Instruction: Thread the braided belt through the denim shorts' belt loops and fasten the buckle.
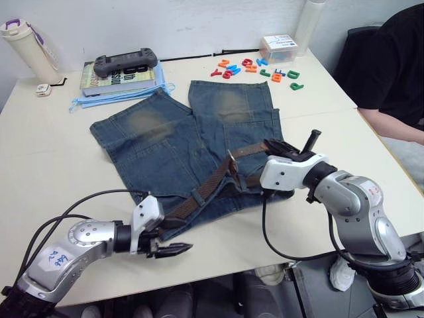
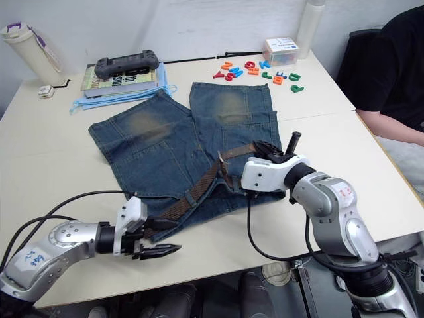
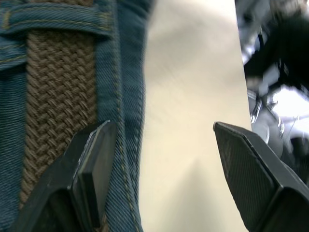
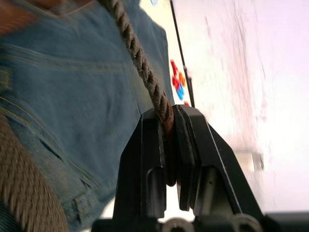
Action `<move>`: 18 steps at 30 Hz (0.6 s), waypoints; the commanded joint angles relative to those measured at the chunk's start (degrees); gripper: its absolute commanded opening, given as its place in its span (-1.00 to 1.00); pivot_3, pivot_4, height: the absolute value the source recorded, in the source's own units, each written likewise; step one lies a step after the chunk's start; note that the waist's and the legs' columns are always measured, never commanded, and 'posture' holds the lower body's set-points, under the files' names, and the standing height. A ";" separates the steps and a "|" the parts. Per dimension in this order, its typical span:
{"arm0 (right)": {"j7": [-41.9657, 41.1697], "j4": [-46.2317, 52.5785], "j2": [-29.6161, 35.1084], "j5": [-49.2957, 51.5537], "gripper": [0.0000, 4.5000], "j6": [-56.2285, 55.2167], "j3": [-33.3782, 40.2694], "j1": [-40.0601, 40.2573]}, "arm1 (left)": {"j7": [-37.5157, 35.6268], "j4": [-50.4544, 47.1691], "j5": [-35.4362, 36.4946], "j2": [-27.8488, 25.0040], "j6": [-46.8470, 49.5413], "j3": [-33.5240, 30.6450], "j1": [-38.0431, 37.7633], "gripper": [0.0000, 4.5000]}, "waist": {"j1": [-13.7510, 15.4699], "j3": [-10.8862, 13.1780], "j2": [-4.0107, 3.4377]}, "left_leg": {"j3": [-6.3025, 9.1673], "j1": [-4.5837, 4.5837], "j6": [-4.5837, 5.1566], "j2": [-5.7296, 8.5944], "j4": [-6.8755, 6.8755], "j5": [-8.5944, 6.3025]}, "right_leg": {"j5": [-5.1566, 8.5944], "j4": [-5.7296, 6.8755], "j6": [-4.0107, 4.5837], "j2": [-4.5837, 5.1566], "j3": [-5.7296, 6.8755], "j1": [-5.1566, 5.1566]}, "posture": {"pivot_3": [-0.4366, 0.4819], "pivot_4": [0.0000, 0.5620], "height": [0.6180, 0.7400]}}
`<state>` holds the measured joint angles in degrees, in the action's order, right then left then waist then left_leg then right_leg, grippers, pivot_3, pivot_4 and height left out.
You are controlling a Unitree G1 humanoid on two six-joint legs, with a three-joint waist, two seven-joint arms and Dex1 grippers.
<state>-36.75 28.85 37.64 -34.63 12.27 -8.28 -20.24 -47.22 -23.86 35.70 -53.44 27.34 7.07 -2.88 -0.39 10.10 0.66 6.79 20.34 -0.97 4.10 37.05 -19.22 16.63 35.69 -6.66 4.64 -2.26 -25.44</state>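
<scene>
The braided belt (image 1: 211, 187) lies along the waistband of the denim shorts (image 1: 173, 149), which are spread flat in the middle of the tabletop (image 1: 40, 165) with the waistband toward the near edge and the legs toward the far edge. The strap's long axis runs diagonally, from near the left tool up toward the right tool. In the left wrist view it passes under one of the belt loops (image 3: 58, 21).

Around mid-waistband the strap rises off the denim and bends where a pale metal piece, probably the buckle (image 1: 232, 165), stands up; from there the tan end (image 1: 255, 150) runs to the right tool (image 1: 277, 148). That tool is clamped narrow on the belt's end, as its wrist view shows, holding it lifted above the shorts.

The left tool (image 1: 173, 250) hovers at the near edge of the waistband, fingers spread wide and empty, one finger (image 3: 94, 164) over the denim beside the strap, the other over bare tabletop.

The right arm is nearer the free end, so feeding it onward likely falls to that arm.
</scene>
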 commanded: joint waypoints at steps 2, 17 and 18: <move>2.35 -0.83 1.86 -0.61 -1.00 -1.50 3.86 -1.69 | -3.29 3.92 -2.90 -1.15 0.50 -1.63 -2.74 0.58 | 0.15 0.01 0.00 | 0.01 0.01 0.01 -0.01 0.03 0.00 | 0.00 0.01 0.00 0.00 0.02 0.01 | -0.05 -0.47 0.96; 6.30 -3.82 3.03 -2.16 -1.00 -0.73 6.40 -6.31 | -6.72 6.10 -5.98 -0.58 -0.91 -4.65 -2.47 0.58 | 0.32 0.01 0.00 | 0.01 0.02 0.05 0.08 0.15 -0.01 | -0.01 0.13 0.00 0.01 0.02 0.02 | -0.05 -0.47 0.96; 5.85 -3.13 2.79 -0.37 -1.00 -2.01 6.19 -6.43 | -6.43 5.37 -3.99 0.02 0.35 -5.87 -1.34 0.58 | 0.30 0.01 0.00 | 0.01 0.02 0.05 0.08 0.15 -0.01 | -0.01 0.15 0.00 0.00 0.02 0.02 | -0.05 -0.47 0.96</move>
<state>-33.02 24.21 39.45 -35.69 10.21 -8.06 -24.61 -54.38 -20.57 32.70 -53.55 25.36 2.52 -3.59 -0.09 10.11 0.66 6.80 20.36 -0.92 4.17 37.20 -19.23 16.61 35.84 -6.66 4.64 -2.25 -25.43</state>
